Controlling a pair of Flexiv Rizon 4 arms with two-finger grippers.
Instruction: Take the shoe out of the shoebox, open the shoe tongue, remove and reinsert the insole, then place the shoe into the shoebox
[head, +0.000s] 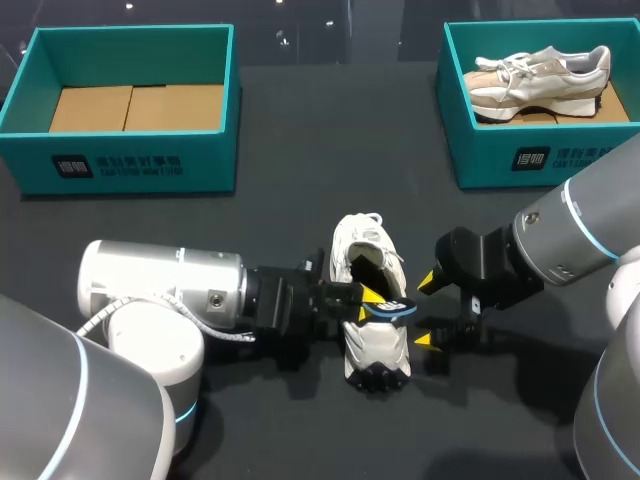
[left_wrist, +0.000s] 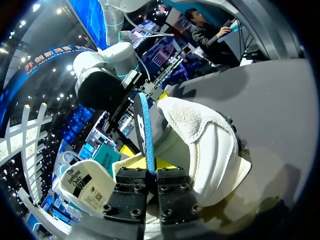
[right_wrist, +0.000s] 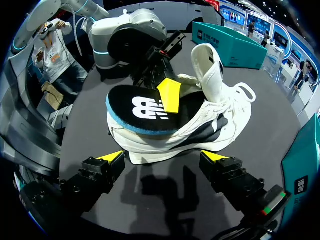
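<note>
A white shoe (head: 368, 262) stands upright in the middle of the black table, its side turned to my right gripper. Its black insole with a blue rim (head: 392, 308) sticks partly out of the opening. My left gripper (head: 375, 294) is shut on that insole. In the left wrist view the insole (left_wrist: 146, 125) stands edge-on between the fingers of the left gripper (left_wrist: 149, 163), beside the shoe (left_wrist: 205, 140). My right gripper (head: 426, 311) stands open just right of the shoe. In the right wrist view the right gripper (right_wrist: 163, 156) is open, its tips wide apart before the shoe (right_wrist: 210, 120) and the insole (right_wrist: 140, 112).
An empty teal shoebox (head: 130, 160) stands at the far left. A second teal shoebox (head: 470, 130) at the far right holds another pale shoe (head: 540, 78). My left arm (right_wrist: 132, 35) lies low across the table to the left of the shoe.
</note>
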